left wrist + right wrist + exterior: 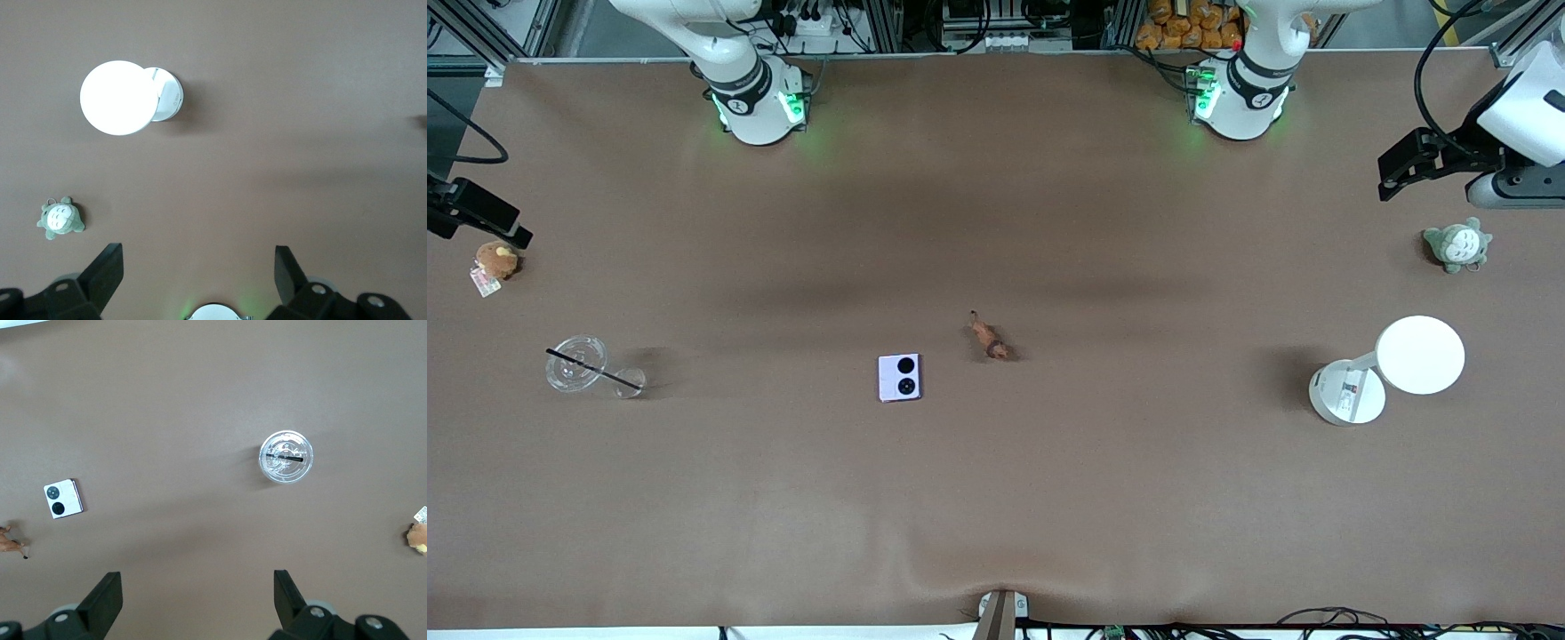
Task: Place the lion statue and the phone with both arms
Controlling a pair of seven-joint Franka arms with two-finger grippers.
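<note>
Step in hand: we are judging that neither pick has begun; both arms are waiting high at their own ends of the table [996, 498], with nothing held.
Left gripper [198, 267]: we are holding it wide apart and empty, hanging above the bare cloth near the white lamp [1392, 369].
Right gripper [197, 587]: we are holding it equally wide and empty, above the cloth near the clear cup [576, 363].
Phone [899, 377]: it is lying flat beside the lion statue [989, 339], toward the right arm's end and slightly nearer the front camera.
Lion statue: it is lying mid-table, apart from the phone, toward the left arm's end of it.
Doing it well: we are advising the right arm for the phone and the left for the lion, each descending straight over its own target so the arms are not crowding each other.
Phone shape: squarish, flat, smooth lilac-white, two black circles; we are expecting its low edges to need a square, level pinch.
Lion shape: tiny, reddish-brown, thin-tailed, irregular; we are suggesting closing across the body, not the tail.
Surface: brown matte cloth, faintly rippled.
</note>
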